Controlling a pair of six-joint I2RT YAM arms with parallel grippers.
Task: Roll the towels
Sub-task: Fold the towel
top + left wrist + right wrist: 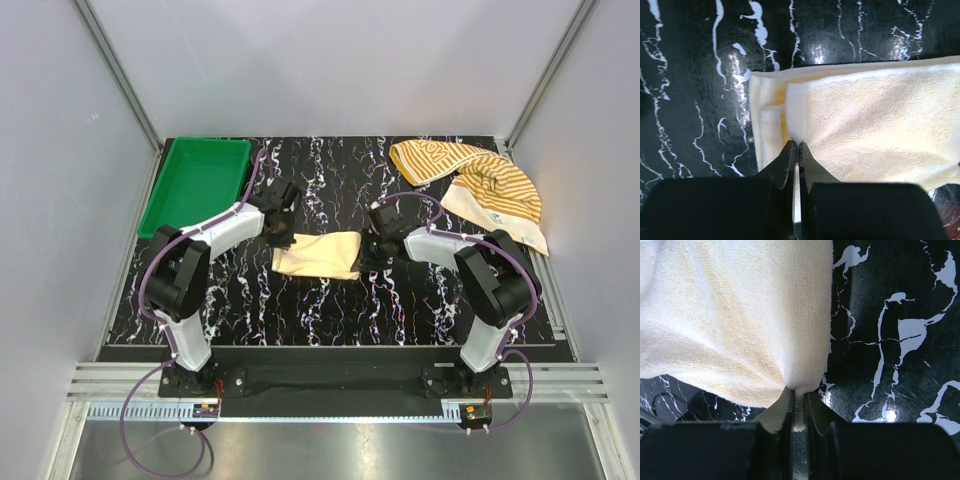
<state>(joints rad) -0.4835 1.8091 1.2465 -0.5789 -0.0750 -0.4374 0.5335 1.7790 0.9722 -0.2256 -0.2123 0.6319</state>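
- Pale yellow towel (318,254) lies in the middle of the top view on the black marbled worktop (330,310). It is a flat folded band with layered edges at its left end, and no roll is formed.
- Left hand (796,149), bottom centre of its wrist view, has its jaws almost together, pinching a thin edge of the yellow towel's upper layer.
- Right hand (796,392), bottom centre of its wrist view, is clamped just as tight on the towel's right end, where the cloth puckers into the grip.
- Striped towel (470,180), orange and cream, sits crumpled in the upper right of the top view, well apart from both hands.
- Green tray (195,180) stands at the upper left.
- Judged progress: early. The first towel is folded and gripped at both ends but not yet rolled, and the striped towel is wholly left to do.
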